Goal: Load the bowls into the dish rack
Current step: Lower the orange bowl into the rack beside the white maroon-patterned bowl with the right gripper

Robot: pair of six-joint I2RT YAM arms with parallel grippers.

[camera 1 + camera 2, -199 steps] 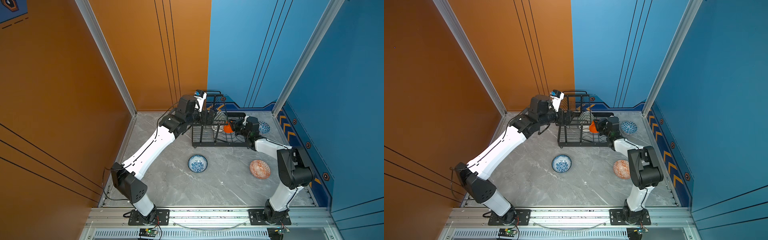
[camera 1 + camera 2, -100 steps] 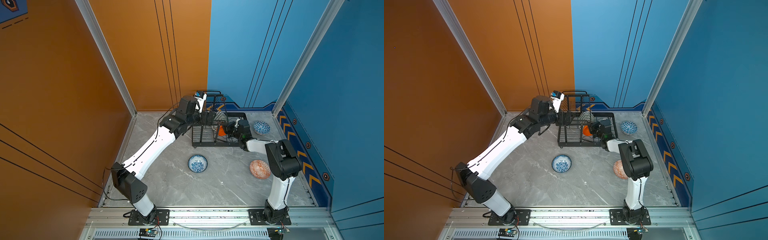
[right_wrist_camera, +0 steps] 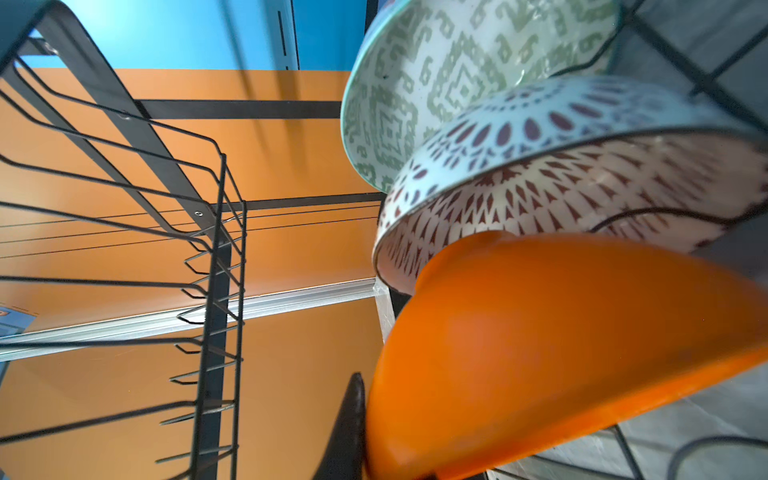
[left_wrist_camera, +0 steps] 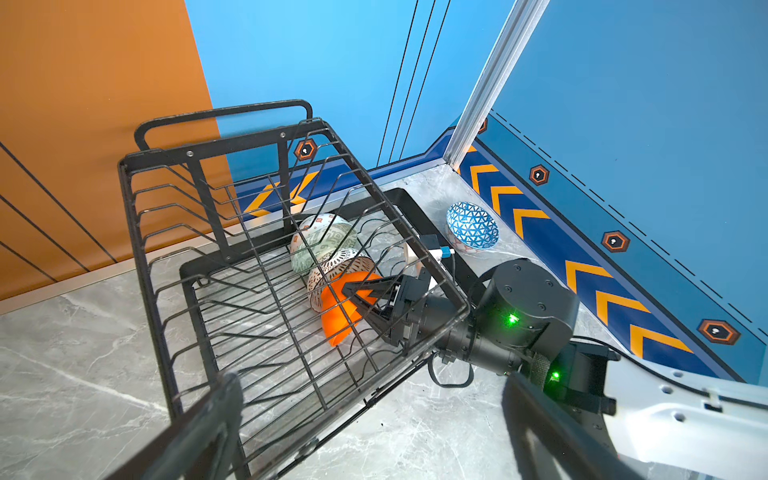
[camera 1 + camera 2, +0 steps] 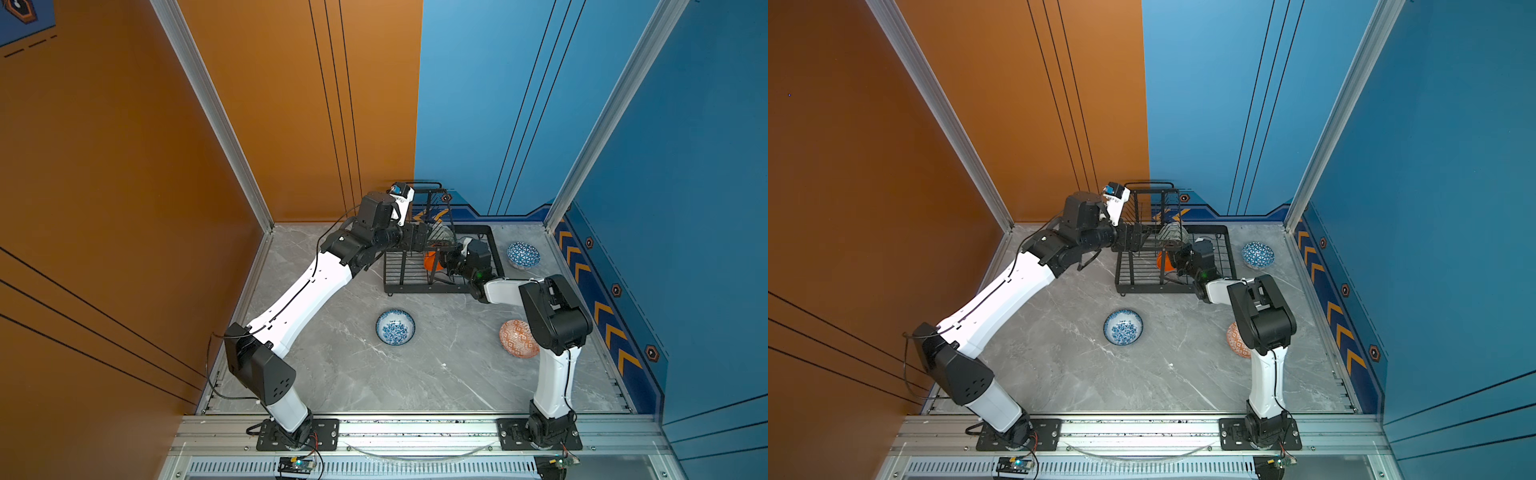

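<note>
The black wire dish rack [image 5: 399, 286] [image 5: 1129, 286] [image 4: 137, 232] [image 3: 212, 291] stands at the back. On edge in its lower tray are a pale-green bowl [image 4: 320, 237] [image 3: 436, 83] and a dark-lattice white bowl [image 4: 336, 266] [image 3: 561, 174]. My right gripper [image 5: 440, 261] [image 5: 1173, 262] [image 4: 353, 297] is shut on the rim of the plain orange bowl [image 5: 430, 259] [image 4: 340, 320] [image 3: 540, 353], which it holds against the lattice bowl. My left gripper [image 5: 419, 241] [image 5: 1136, 239] [image 4: 370, 380] is wide open at the upper basket's left end, with nothing between its fingers.
A blue triangle-patterned bowl [image 5: 523, 255] [image 5: 1258, 254] [image 4: 471, 226] sits on the floor right of the rack. A blue-floral bowl [image 5: 395, 326] [image 5: 1123, 326] lies in front of the rack. An orange-red geometric bowl [image 5: 517, 338] [image 5: 1235, 340] is partly behind the right arm.
The right gripper has carried the orange bowl leftward into the rack's lower tray, up against the lattice bowl, and its elbow has swung in. The left arm has stayed put.
</note>
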